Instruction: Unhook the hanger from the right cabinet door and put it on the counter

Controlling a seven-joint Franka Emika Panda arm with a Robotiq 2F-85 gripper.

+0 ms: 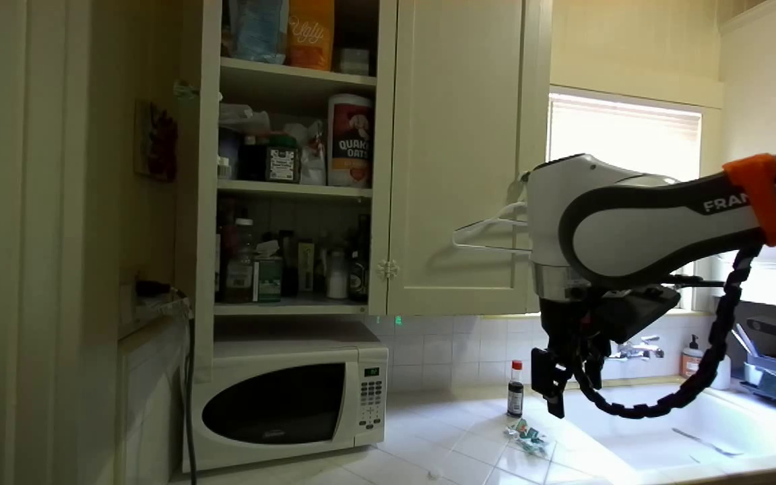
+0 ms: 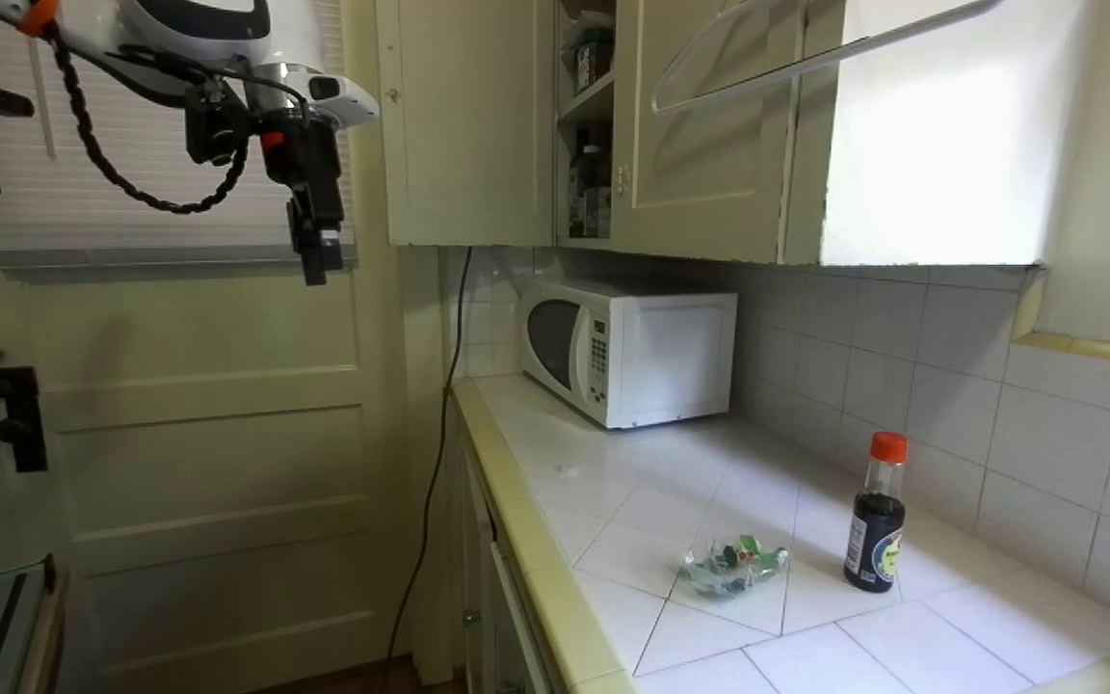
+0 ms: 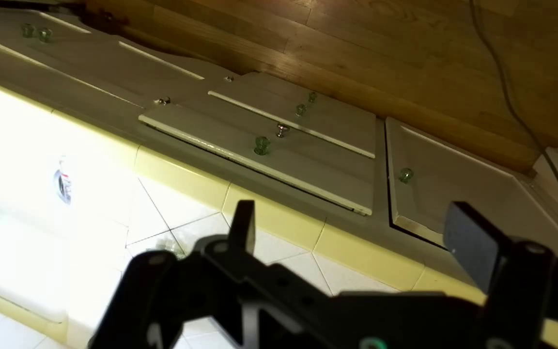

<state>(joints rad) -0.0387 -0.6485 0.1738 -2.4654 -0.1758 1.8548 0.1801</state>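
In an exterior view: thin, pale whitish, triangular clothes hanger (image 1: 492,249) in front of the tall, cream-white, recessed-panel right cabinet door (image 1: 459,135); its right part lies behind the white-and-black robot arm (image 1: 637,239), so how the hook is held cannot be told. Black two-fingered gripper (image 1: 573,394) points down, lower than the hanger and apart from it. Left of the door, a cream-painted shelf bay (image 1: 294,189) with jars, bags and a white-lidded, cylindrical oats canister (image 1: 349,141). Below, a white microwave oven (image 1: 287,404) with dark oval window, on the long, flat, pale off-white tiled counter (image 1: 422,438). Farther right, a small, dark-filled, red-capped bottle (image 1: 515,397), a crumpled clear plastic wrapper (image 1: 528,438) just beside it, then the white sink (image 1: 704,421). In an exterior view: cream panelled house door (image 2: 218,472), black handle (image 2: 20,414), white slatted blind (image 2: 160,207). Arm enters top left, gripper aimed down before the blind, well apart from the hanger at upper right; hanger's bar runs past the cabinet door's edge, top cut by the frame. Thin dark cord (image 2: 444,405) drops past the counter's end. Wrist view: black fingers (image 3: 470,245) spread wide; through the gap, yellow tile edging (image 3: 273,216), cream-grey cabinet fronts (image 3: 322,169) with green knobs (image 3: 261,145), brown wood floor (image 3: 380,43). Left side washed out by glare.
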